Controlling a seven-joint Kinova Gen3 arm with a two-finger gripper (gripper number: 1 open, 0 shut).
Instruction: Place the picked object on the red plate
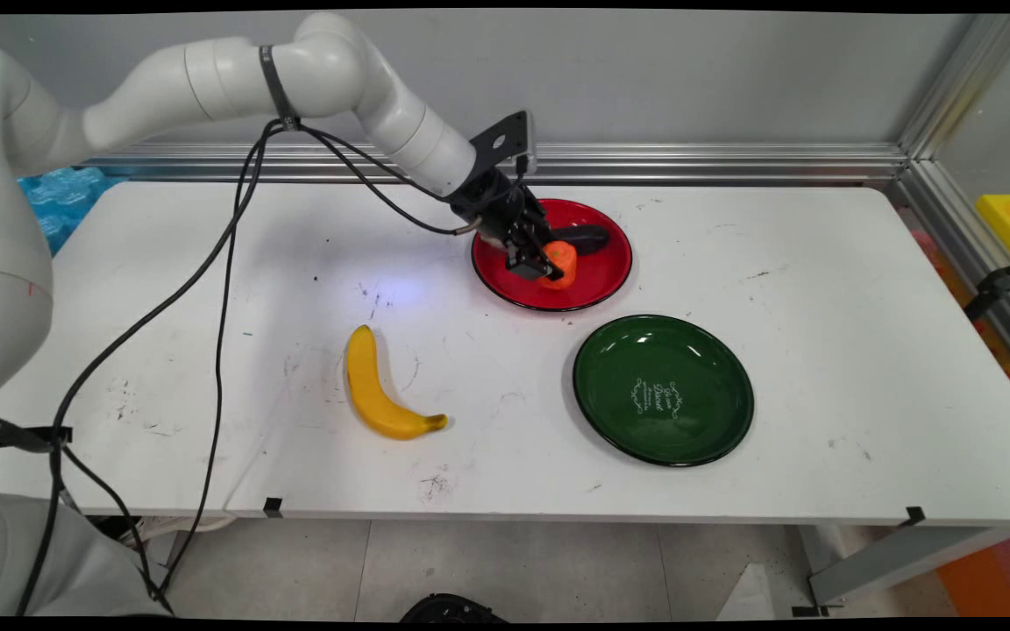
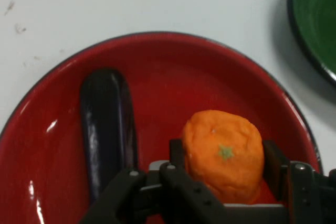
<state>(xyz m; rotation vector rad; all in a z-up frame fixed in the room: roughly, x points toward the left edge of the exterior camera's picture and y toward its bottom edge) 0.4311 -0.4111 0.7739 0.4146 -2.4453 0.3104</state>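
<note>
My gripper (image 2: 223,158) clamps an orange (image 2: 223,153) between both fingers, over the red plate (image 2: 173,72). An aubergine (image 2: 106,124) lies just beside me (close enough to knock). The soft orange could slip from me.

Tight room inside the red plate, open worktop elsewhere.

Your gripper (image 2: 223,163) sits low in the red plate (image 1: 597,280), its two fingers (image 2: 177,153) standing either side of the orange fruit (image 2: 224,150); the dark aubergine (image 2: 107,129) lies just beside it in the same plate, narrowing the gap on that side. The green plate (image 1: 663,390) lies near, toward the near edge, apart from the red one. The banana (image 1: 378,390) lies well apart on the worktop (image 1: 864,333), whose right part and far left offer you free passage. Black cables (image 1: 224,289) hang across the left side.
</note>
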